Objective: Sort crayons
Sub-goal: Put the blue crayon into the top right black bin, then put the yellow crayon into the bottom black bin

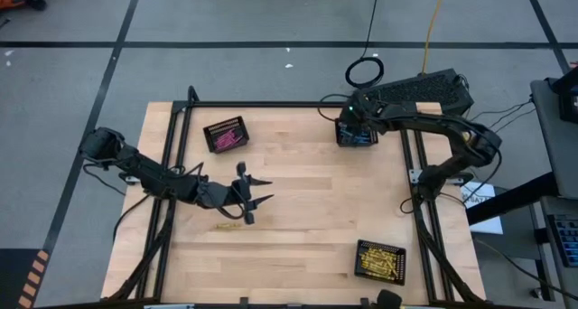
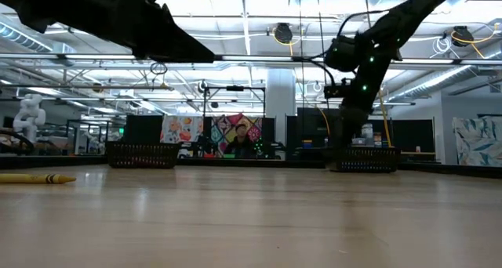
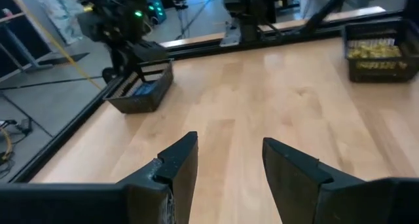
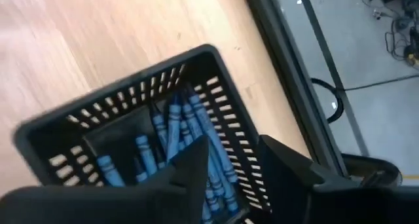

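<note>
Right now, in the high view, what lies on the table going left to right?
Left gripper with open fingers → black mesh basket of pink crayons → right gripper over the black mesh basket of blue crayons → black mesh basket of yellow crayons.

The middle of my worktop (image 1: 307,210) lies bare, wide enough for either tool to cross. My left tool (image 1: 256,201) hangs over that bare wood with its fingers apart, and only one yellow crayon (image 1: 228,225) lies just beside it. Three baskets stand in the way near the edges: the pink-filled basket (image 1: 225,135) at the far left, the blue-filled basket (image 1: 356,134) at the far right, where my right tool (image 4: 230,160) hangs just above with its fingers apart, and the yellow-filled basket (image 1: 379,260) at the near right. Black frame rails (image 1: 176,155) fence both sides.
</note>
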